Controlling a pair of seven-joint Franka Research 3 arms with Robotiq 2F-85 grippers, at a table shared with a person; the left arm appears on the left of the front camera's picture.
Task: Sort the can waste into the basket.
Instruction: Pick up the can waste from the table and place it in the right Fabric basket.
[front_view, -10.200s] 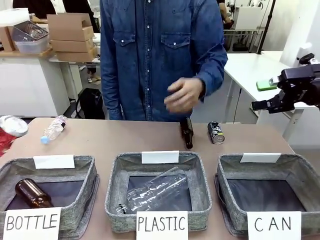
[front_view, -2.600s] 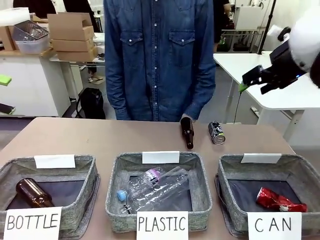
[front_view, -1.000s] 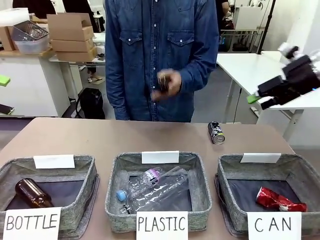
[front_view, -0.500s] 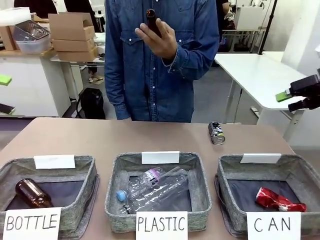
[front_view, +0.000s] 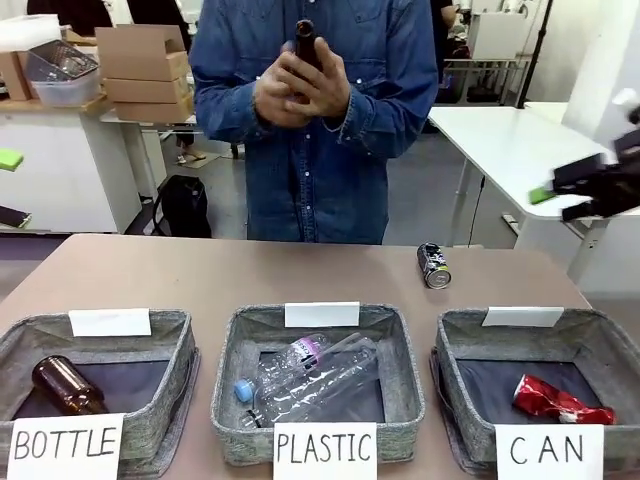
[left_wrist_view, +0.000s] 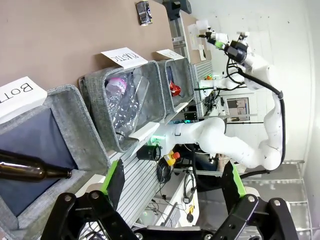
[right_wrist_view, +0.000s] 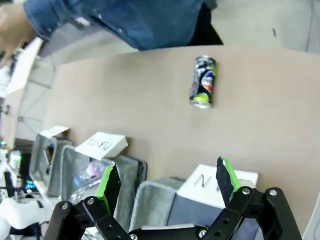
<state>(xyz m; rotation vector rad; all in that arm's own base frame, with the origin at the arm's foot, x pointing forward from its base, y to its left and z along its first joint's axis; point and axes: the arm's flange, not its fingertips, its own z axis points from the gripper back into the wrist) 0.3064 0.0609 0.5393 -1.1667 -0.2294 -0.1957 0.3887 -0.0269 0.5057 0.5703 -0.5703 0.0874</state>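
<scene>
Toward 12 o'clock from the wide-open, empty right gripper (right_wrist_view: 167, 185), on bare tabletop beyond the grey fabric "CAN" basket (front_view: 462, 345): small dark dented metal drink can (right_wrist_view: 202, 81), long axis 12-to-6, nearer this arm.

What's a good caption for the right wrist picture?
Open right end effector hovering above a dark drink can lying on the table.

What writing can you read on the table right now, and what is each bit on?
"BOTTLE": paper sign on the front of the left basket.
"PLASTIC": paper sign on the front of the middle basket.
"CAN": paper sign on the front of the right basket.
Print on the dark can lying on the table: too small to read.
Label on the plastic bottle in the middle basket: blurred.
</scene>
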